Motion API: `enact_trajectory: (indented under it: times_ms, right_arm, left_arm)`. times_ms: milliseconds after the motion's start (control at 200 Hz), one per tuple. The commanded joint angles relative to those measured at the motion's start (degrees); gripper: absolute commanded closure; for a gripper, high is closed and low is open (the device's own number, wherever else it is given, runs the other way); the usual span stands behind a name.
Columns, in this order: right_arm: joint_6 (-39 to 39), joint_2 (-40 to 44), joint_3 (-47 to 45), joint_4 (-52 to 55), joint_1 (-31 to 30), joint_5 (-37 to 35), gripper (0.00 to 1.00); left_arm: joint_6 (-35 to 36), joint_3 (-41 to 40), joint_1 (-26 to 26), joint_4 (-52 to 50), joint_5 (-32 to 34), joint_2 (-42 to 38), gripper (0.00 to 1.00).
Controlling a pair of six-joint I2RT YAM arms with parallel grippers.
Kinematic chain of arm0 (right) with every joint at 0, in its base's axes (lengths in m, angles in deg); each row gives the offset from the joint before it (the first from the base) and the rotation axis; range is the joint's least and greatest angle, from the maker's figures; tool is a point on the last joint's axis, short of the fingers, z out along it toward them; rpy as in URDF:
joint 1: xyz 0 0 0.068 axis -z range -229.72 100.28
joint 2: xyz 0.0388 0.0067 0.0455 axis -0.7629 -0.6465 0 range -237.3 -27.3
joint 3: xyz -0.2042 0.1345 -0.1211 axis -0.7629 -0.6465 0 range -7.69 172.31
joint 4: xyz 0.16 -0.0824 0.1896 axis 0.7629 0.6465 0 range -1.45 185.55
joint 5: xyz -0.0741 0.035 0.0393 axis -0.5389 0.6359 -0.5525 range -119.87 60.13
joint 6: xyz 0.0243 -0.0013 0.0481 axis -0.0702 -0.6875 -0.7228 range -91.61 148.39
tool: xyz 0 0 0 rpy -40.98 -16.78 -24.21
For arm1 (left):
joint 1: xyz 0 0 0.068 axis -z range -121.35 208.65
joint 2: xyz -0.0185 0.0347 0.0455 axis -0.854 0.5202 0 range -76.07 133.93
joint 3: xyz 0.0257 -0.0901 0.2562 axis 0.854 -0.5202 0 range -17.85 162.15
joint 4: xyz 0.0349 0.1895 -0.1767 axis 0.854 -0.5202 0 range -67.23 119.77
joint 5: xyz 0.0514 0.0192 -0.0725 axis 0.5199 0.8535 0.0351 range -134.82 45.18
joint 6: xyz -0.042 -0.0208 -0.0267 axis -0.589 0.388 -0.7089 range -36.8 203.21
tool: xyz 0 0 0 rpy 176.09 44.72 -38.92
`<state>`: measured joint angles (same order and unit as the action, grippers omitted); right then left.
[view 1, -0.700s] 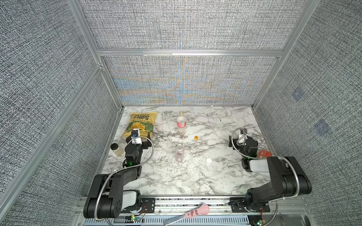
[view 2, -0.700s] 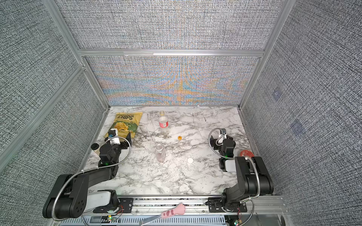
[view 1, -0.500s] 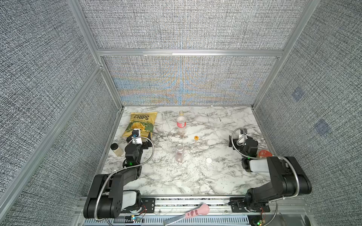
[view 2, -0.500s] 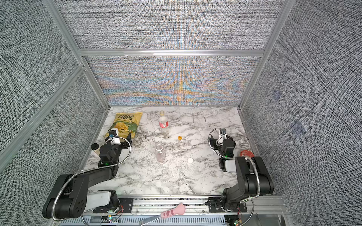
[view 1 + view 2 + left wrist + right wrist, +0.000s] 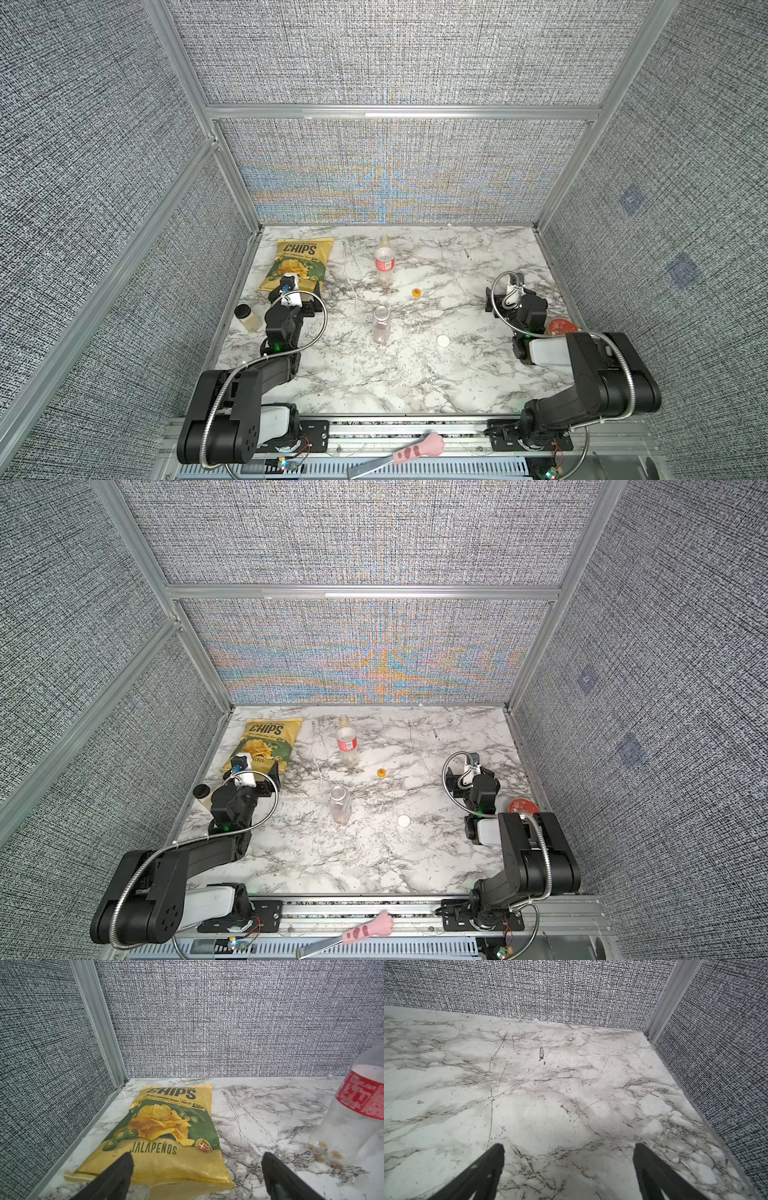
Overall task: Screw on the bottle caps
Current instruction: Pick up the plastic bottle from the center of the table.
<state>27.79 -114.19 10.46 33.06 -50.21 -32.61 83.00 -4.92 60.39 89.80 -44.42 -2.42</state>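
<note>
In both top views a tall clear bottle with a red label (image 5: pixel 384 264) (image 5: pixel 347 742) stands open-necked at the back middle of the marble table (image 5: pixel 415 382). A shorter pink-tinted bottle (image 5: pixel 381 328) (image 5: pixel 340 806) stands open in the middle. An orange cap (image 5: pixel 417 293) (image 5: pixel 381 772) lies to the right between them, and a white cap (image 5: pixel 443 341) (image 5: pixel 403 821) lies right of the pink bottle. My left gripper (image 5: pixel 195 1159) is open over the near end of a chips bag (image 5: pixel 166 1126), far left of the bottles. My right gripper (image 5: pixel 568 1150) is open over bare marble at the right.
A yellow chips bag (image 5: pixel 301 264) lies at the back left. A small black-lidded jar (image 5: pixel 246 316) stands by the left wall. A round red tin lid (image 5: pixel 561 326) lies by the right wall. A pink-handled knife (image 5: pixel 415 446) rests on the front rail. Fabric walls close three sides.
</note>
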Motion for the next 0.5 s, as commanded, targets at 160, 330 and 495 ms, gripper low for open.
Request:
enact_trajectory:
  times_ms: [160,330,495]
  right_arm:
    - [-0.6,1.5,0.1,-0.8,-0.1,-1.5,0.01]
    - [-3.3,15.4,2.7,13.8,-2.6,-12.3,0.01]
    - [-13.5,24.8,9.6,28.6,-2.7,-12.5,0.01]
  left_arm:
    - [0.9,-1.6,0.3,1.7,-0.1,-5.6,0.03]
    - [-2.5,-1.3,3.4,-11.0,7.7,-23.1,0.03]
    - [-21.2,-1.0,3.8,-23.4,7.0,-43.4,0.03]
